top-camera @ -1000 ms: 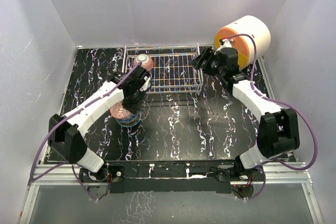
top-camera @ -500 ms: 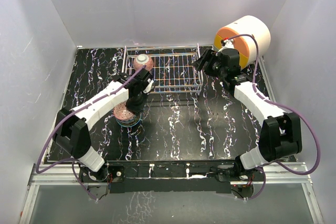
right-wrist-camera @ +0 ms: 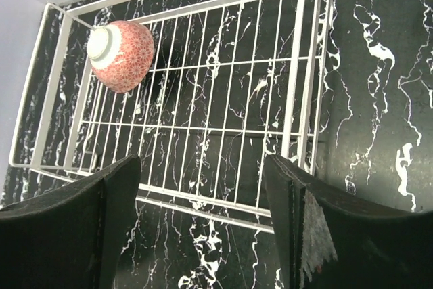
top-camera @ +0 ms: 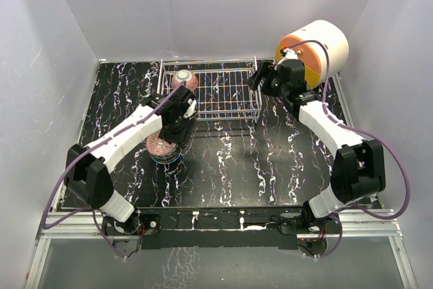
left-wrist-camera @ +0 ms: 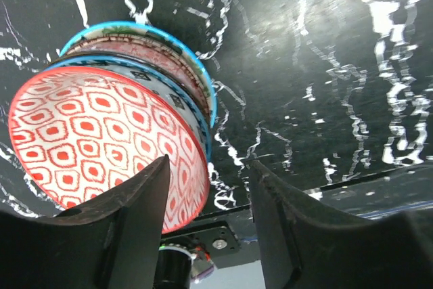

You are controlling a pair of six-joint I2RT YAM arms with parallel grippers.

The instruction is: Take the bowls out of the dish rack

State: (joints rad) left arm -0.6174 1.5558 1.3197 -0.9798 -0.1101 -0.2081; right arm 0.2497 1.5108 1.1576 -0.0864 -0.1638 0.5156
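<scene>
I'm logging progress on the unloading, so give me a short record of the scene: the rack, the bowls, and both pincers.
dish rack: holds one bowl
bowl in rack: pink-red, upside down, far left corner
stack of bowls: on the table before the rack's left end, red-patterned bowl on top
left pincer: open, empty, by the stack's top
right pincer: open, empty, over the rack's right end

Bright even overhead light, soft shadows, top view sharp, wrist views' near foreground blurred.

Glossy glazed ceramic bowls [left-wrist-camera: 101,133], thin white-coated metal wire dish rack [right-wrist-camera: 294,79], shiny blk marble-look tabletop [left-wrist-camera: 304,65].
</scene>
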